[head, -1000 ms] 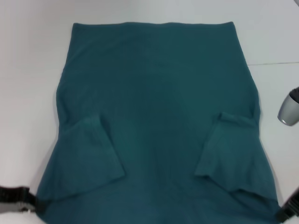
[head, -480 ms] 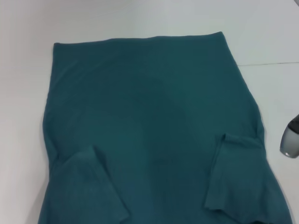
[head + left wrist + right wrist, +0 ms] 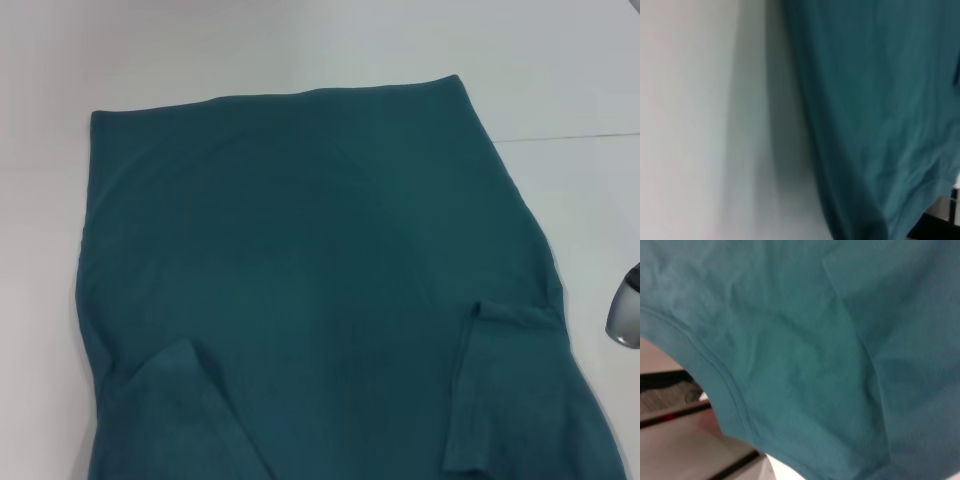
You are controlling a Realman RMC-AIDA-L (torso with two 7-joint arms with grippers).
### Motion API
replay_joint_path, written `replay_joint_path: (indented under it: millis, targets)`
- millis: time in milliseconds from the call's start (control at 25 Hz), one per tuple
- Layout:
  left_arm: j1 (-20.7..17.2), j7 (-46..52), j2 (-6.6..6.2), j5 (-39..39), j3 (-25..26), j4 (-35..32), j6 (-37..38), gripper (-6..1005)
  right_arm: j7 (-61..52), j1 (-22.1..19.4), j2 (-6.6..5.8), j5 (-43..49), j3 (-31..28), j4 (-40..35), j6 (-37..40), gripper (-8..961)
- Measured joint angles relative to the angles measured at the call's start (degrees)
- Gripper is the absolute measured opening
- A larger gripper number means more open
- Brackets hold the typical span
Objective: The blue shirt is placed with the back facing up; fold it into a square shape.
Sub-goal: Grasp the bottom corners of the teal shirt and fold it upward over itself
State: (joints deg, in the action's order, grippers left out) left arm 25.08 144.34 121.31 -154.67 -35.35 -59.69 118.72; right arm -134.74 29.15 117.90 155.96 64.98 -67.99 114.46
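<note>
Neither arm's jaws appear in any view, so whether they are spread or pressed together cannot be told; the head view shows only a grey rounded part of the right arm (image 3: 626, 318) at the right edge, off the cloth.

The blue shirt (image 3: 300, 260) lies spread on the white tabletop (image 3: 560, 70), filling most of the head view, its straight far edge running across the upper part and its near part cut off by the bottom of the picture. Both short sleeves are folded inward onto the body — the left sleeve (image 3: 175, 420) low on the left, the right sleeve (image 3: 510, 390) low on the right.

In the left wrist view the cloth hangs in a soft fold beside the bare tabletop. The right wrist view is filled with cloth, a stitched hem (image 3: 715, 375) curving across it.
</note>
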Motion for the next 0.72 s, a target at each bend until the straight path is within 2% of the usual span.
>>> replay_joint_path:
  millis: [160,280,360,480,600,720]
  targets:
    - [0.9,-0.5,-0.72,4.3,1.9,0.6,0.1,24,1.9,0.6,-0.83,-2.3,-4.9,-0.2,-0.3,59]
    - [2.2,-0.7,-1.73,7.9,5.0,1.6,0.0,24,5.7,1.9,-2.09,-3.4,-12.6,0.7,-0.4,59]
    - [4.1,-1.4,-3.08,10.4,8.8,3.3,-0.1,24,7.8,3.4,-3.07,-3.6,-18.0,2.2,-0.8,60]
    - [6.2,-1.9,-4.30,12.8,12.2,3.7,-0.7,24,9.3,6.0,-4.08,-3.7,-26.8,2.8,-2.7,60]
    - [8.4,-2.4,-5.25,15.6,13.8,4.1,-3.4,23,8.8,7.0,-4.18,-3.7,-29.3,2.8,-5.3,60]
    - [9.6,-2.7,-5.64,16.7,13.9,4.4,-5.9,23,7.1,8.5,-4.09,-3.8,-31.6,2.9,-9.2,60]
